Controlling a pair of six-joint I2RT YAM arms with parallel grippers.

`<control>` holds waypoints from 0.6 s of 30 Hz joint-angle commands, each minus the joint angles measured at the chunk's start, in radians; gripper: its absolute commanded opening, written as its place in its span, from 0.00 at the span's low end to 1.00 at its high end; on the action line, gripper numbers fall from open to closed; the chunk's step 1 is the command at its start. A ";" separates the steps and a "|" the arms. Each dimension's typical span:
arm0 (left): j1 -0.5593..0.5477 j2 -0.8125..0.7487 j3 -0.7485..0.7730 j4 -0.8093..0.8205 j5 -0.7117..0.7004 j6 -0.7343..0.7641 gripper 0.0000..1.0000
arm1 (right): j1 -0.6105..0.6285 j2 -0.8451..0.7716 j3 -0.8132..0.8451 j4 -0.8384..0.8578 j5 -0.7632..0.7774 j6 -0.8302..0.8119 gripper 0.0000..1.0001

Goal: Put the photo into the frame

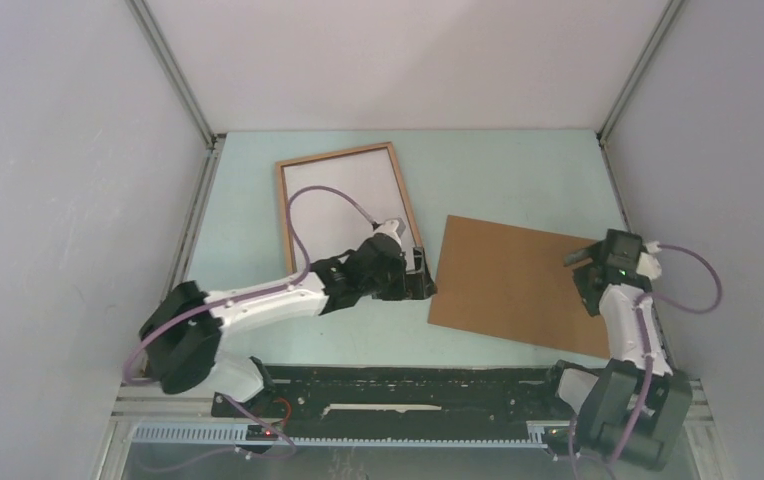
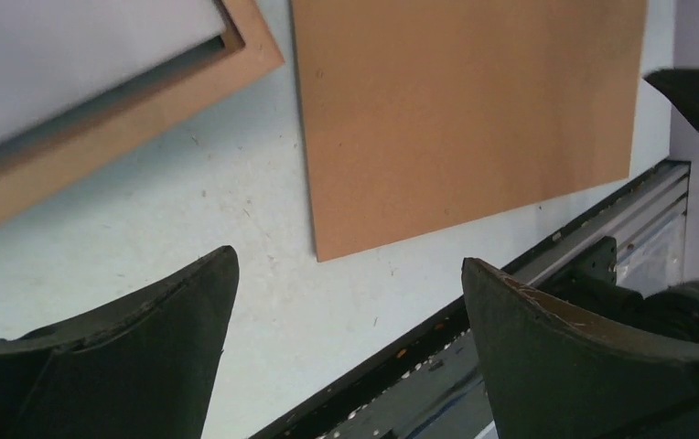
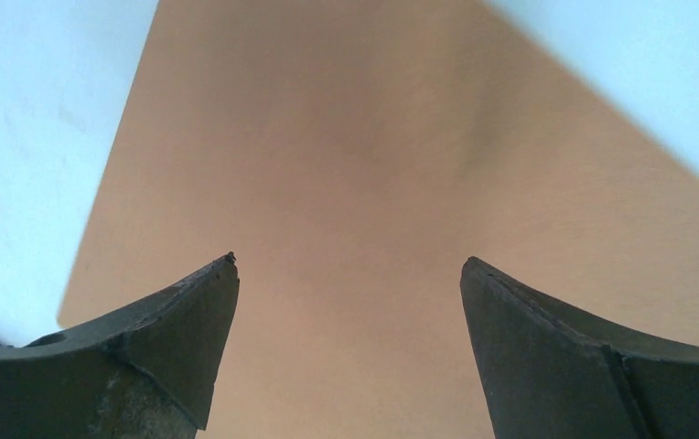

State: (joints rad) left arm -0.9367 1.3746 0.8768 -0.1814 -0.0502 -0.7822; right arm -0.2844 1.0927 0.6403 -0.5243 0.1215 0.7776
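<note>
The photo [image 1: 518, 280] lies flat, plain brown back up, on the right half of the table; its picture side is hidden. The frame [image 1: 283, 215] lies wood face up at the back centre-left, a pale surface inside it. My left gripper [image 1: 426, 275] hovers open between the two, just off the photo's left edge. In the left wrist view the photo [image 2: 465, 110] and a corner of the frame [image 2: 99, 155] lie ahead of the open left gripper [image 2: 346, 265]. My right gripper [image 1: 583, 278] stands open over the photo's right edge, with only the brown back [image 3: 364, 165] below the right gripper [image 3: 349, 265].
The pale green table [image 1: 518, 170] is walled in by grey panels at the left, right and back. A black rail [image 1: 408, 385] runs along the near edge, between the two arm bases, and shows in the left wrist view as the rail [image 2: 547, 274].
</note>
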 commanded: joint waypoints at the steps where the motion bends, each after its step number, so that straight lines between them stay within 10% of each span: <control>1: -0.027 0.122 0.003 0.086 0.052 -0.280 1.00 | -0.177 -0.094 -0.063 0.025 -0.049 0.040 0.97; 18: -0.072 0.363 0.037 0.270 0.080 -0.446 1.00 | -0.416 0.077 -0.076 0.131 0.018 -0.116 0.96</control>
State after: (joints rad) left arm -1.0096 1.7107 0.8772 0.0307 -0.0002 -1.1969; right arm -0.6815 1.1187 0.5674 -0.4404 0.1501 0.6949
